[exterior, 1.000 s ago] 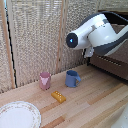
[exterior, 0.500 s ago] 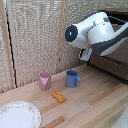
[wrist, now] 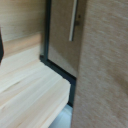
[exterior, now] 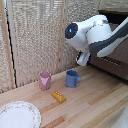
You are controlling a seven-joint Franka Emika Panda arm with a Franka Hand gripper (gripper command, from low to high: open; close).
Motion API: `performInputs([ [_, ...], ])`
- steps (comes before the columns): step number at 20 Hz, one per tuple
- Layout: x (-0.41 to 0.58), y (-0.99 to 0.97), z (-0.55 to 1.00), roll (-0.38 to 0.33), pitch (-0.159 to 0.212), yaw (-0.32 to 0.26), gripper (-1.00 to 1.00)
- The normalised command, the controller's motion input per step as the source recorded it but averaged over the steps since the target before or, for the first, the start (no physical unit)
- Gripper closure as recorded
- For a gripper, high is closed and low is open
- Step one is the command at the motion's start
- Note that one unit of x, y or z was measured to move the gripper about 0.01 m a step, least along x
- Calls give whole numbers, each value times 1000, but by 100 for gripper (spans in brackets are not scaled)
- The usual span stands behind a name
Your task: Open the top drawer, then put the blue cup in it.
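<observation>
One round white plate [exterior: 17, 116] with a pretty patterned rim sits at the near left of the wooden worktop [exterior: 95, 107]. The worktop is made of long pale planks. Behind it stands a woven screen [exterior: 35, 35] that looks like rough cloth in wooden frames.

There are two cups. The pink cup [exterior: 45, 80] is small and smooth and stands near the screen. The blue cup [exterior: 72, 78] stands just to its right, apart from it, with its handle on its right side. It stands upright on the worktop, not in any drawer. One small flat yellow block [exterior: 58, 96] lies nearer than the two cups, between them.

One robot arm [exterior: 92, 32], white and smooth with dark parts, reaches in from the right, above the blue cup. Its gripper [exterior: 83, 59] hangs near the dark brown dresser [exterior: 112, 62] at the far right. I cannot tell if the gripper is open or closed.

In the wrist view, one dark brown drawer front, the bottom drawer [wrist: 62, 35], is flat and has one long thin silver bar handle [wrist: 73, 21]. It looks shut.
</observation>
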Motion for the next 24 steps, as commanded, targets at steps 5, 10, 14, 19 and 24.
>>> performInputs([
  [5, 125, 142, 96, 285, 0, -249, -100],
  [10, 118, 136, 135, 263, 0, -253, -100],
  [14, 202, 86, 230, 160, 0, -262, -100],
  [19, 435, 8, 185, 89, 25, -245, -100],
  [24, 522, 0, 105, 91, 29, -227, -100],
])
